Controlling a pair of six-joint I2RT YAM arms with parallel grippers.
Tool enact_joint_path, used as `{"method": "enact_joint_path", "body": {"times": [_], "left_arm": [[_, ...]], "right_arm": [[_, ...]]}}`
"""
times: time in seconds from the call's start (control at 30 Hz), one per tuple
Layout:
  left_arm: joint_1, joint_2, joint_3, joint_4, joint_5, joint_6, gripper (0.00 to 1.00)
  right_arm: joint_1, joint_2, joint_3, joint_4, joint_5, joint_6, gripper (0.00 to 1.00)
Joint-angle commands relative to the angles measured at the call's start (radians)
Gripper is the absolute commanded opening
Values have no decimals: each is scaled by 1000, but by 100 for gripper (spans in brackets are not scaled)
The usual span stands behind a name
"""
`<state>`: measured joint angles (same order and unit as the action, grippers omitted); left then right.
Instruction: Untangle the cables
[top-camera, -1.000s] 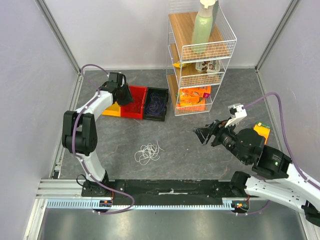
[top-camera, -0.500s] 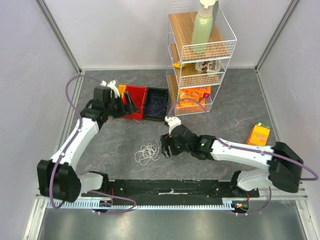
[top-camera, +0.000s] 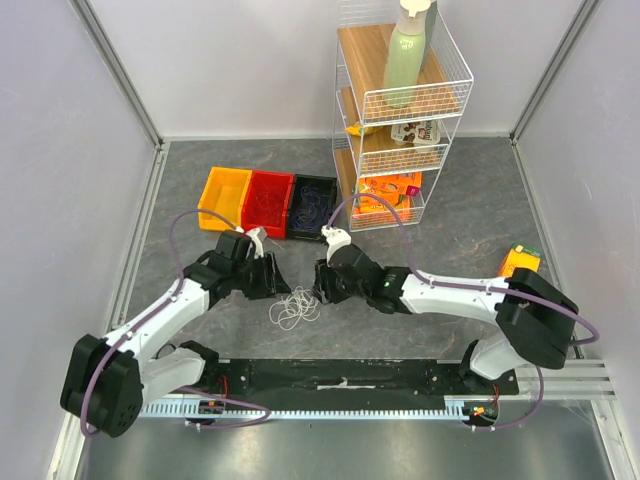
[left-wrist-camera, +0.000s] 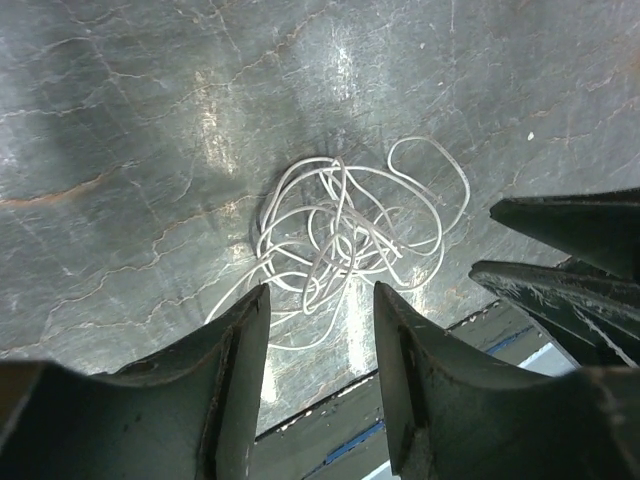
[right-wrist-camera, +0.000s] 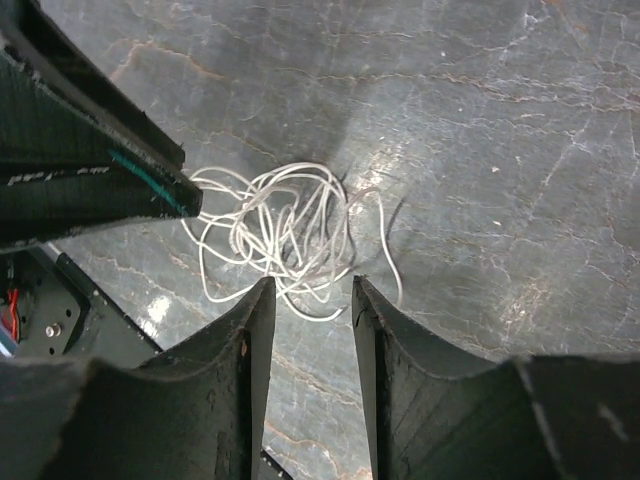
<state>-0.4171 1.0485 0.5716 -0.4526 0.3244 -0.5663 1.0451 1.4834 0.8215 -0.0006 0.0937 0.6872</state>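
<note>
A clump of thin white cable (top-camera: 296, 307) lies looped on the grey table, near the front middle. It also shows in the left wrist view (left-wrist-camera: 345, 232) and the right wrist view (right-wrist-camera: 275, 235). My left gripper (top-camera: 276, 278) is open and empty, just left of and above the clump (left-wrist-camera: 320, 295). My right gripper (top-camera: 318, 285) is open and empty, just right of the clump (right-wrist-camera: 312, 285). Purplish cables (top-camera: 313, 208) lie in the black bin and red cables (top-camera: 268, 200) in the red bin.
Three bins stand in a row at the back: yellow (top-camera: 222, 196), red (top-camera: 268, 218) and black (top-camera: 313, 229). A wire shelf rack (top-camera: 395, 130) with a bottle and snack packs stands behind the right arm. An orange box (top-camera: 518, 262) lies at the right.
My left gripper has moved from the red bin to the white clump's left side. My right gripper has edged closer to the clump's right side.
</note>
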Motion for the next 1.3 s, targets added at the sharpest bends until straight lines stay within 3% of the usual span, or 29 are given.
{"method": "enact_joint_path", "body": {"times": [0.0, 0.2, 0.3, 0.43, 0.63, 0.93, 1.27], "left_arm": [[-22, 47, -12, 92, 39, -44, 51], [-23, 90, -35, 152, 21, -47, 43], [-25, 113, -30, 155, 24, -43, 20], [-25, 85, -18, 140, -2, -35, 3], [-25, -89, 65, 55, -160, -40, 2], [-23, -337, 210, 8, -367, 11, 2], [-23, -384, 350, 32, -340, 105, 2]], "right_arm": [[-14, 52, 36, 59, -5, 28, 42], [-14, 121, 45, 99, -46, 40, 37], [-13, 121, 48, 97, -35, 37, 31], [-13, 71, 41, 54, 27, 17, 20], [-16, -113, -2, -58, 162, -15, 0], [-31, -484, -24, -335, 532, -63, 0], [-33, -877, 21, -421, 716, -130, 0]]}}
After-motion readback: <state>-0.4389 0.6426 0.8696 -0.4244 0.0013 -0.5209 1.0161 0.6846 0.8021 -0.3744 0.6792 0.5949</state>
